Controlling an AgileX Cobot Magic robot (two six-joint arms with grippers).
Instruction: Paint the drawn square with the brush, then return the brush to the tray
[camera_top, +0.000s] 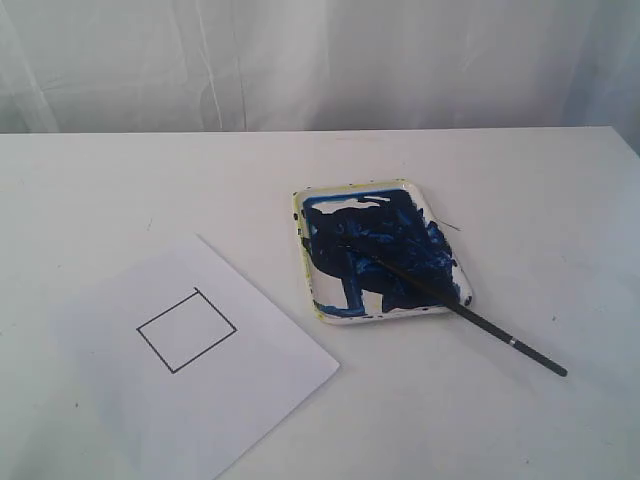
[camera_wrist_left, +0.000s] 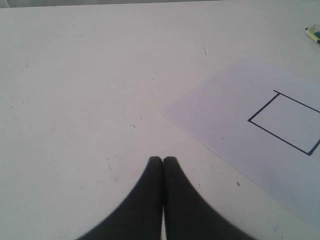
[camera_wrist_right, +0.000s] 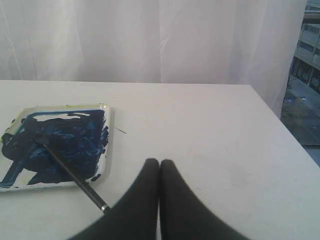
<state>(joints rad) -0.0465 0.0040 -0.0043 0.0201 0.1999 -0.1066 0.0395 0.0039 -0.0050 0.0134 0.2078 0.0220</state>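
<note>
The drawn square (camera_top: 186, 331) is a tilted black outline with a plain white inside, on a white paper sheet (camera_top: 240, 390); it also shows as the square (camera_wrist_left: 287, 122) in the left wrist view. The tray (camera_top: 310, 300), smeared dark blue, lies to its right, also seen as the tray (camera_wrist_right: 106, 150). The black brush (camera_top: 480, 320) rests with its tip in the paint and its handle over the tray's near right rim onto the table; brush (camera_wrist_right: 75, 175). My left gripper (camera_wrist_left: 162, 159) is shut and holds nothing, over bare table beside the paper. My right gripper (camera_wrist_right: 159, 161) is shut and holds nothing, beside the brush handle. Neither gripper appears in the exterior view.
A white table (camera_top: 520, 200) carries everything, with a white curtain (camera_top: 300, 60) behind it. In the right wrist view the table's edge (camera_wrist_right: 280, 125) runs along one side, with a window (camera_wrist_right: 305, 75) beyond it.
</note>
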